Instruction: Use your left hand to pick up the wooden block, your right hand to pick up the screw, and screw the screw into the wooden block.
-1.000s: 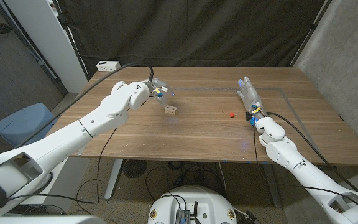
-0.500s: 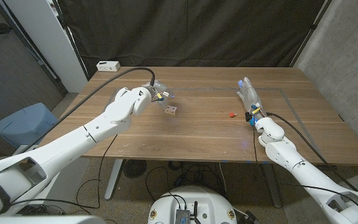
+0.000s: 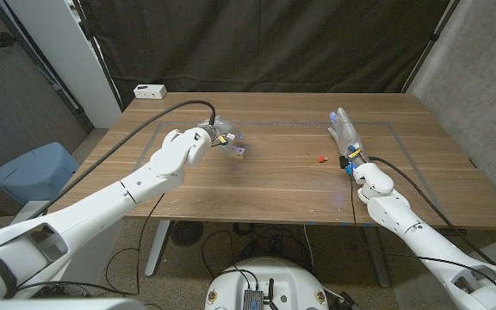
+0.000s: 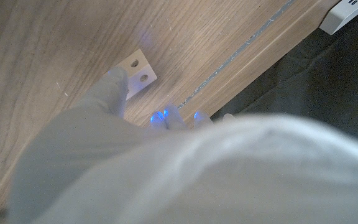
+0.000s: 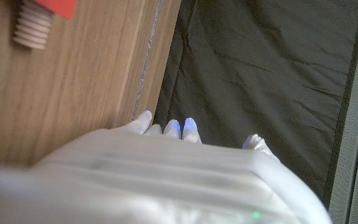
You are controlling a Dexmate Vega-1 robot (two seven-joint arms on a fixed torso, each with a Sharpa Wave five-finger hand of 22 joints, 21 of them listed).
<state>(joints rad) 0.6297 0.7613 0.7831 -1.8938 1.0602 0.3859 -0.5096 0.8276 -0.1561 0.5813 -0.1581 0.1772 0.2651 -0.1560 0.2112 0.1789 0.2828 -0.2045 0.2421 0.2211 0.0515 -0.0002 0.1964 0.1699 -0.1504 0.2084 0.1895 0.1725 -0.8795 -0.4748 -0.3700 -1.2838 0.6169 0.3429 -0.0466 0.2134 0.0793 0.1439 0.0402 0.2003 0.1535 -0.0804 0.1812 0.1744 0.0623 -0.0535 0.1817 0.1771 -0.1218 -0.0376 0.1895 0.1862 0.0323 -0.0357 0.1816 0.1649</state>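
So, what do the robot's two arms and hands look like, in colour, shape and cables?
Both arms are white, with rounded, smooth shells. A black cable loops above the left arm to its wrist; another black cable runs along the right arm. The left hand and right hand look pale and translucent, with blue-lit tips on the fingers.

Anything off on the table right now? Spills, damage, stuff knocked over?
Nothing stands out. The block sits on the table at the left hand; the screw lies on its side near the right hand. No spill or visible damage.
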